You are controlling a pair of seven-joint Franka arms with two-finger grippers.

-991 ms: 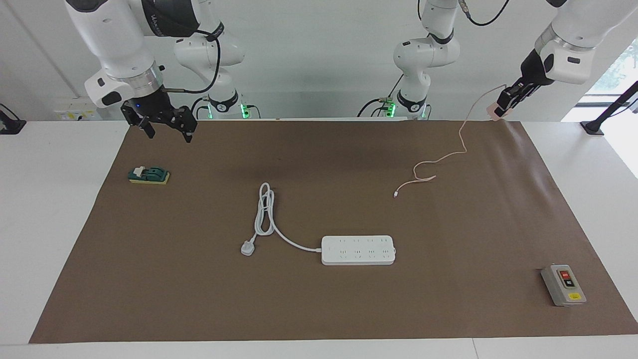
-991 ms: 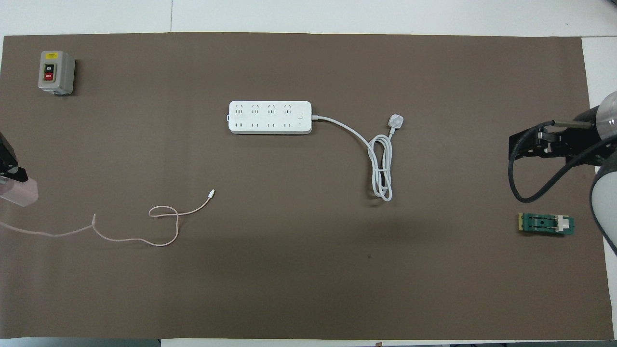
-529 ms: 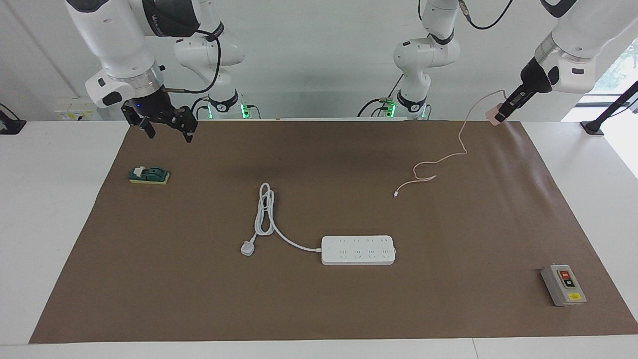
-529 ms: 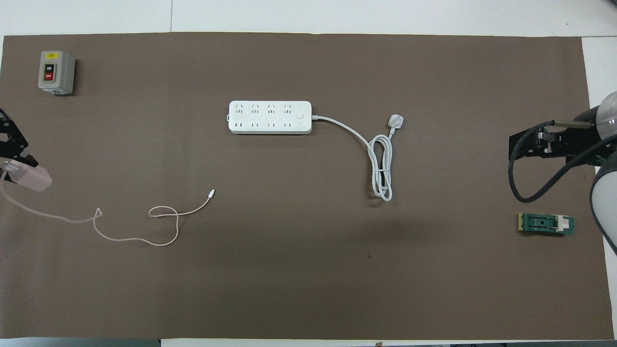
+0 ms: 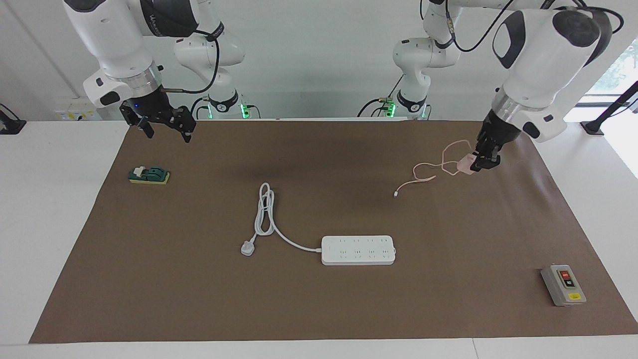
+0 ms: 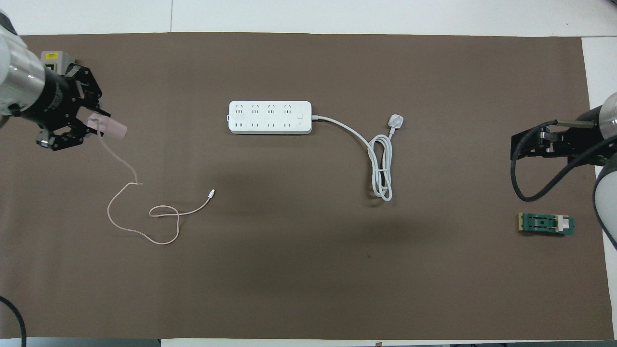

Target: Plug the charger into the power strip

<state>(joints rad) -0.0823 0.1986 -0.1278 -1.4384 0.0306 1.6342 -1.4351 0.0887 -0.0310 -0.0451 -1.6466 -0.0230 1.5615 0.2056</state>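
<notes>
I see the small pale-pink cube-shaped charger [image 5: 467, 164] pinched in my left gripper [image 5: 484, 163], raised over the brown mat [image 5: 319, 299], its thin pink cable [image 6: 144, 212] trailing down. The long white power strip [image 5: 358, 250] lies mid-mat. My right gripper [image 5: 165, 130] waits with its 2 fingers spread, over the mat's edge.

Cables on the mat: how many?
2. The charger cable, trailing from the left gripper near the left arm's end; the power strip cord, coiled beside it. None seems hidden.

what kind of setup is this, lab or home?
Likely a robotics lab bench: two white arms mounted at a white table with a brown mat, and test props laid out, a power strip and a switch box.
</notes>
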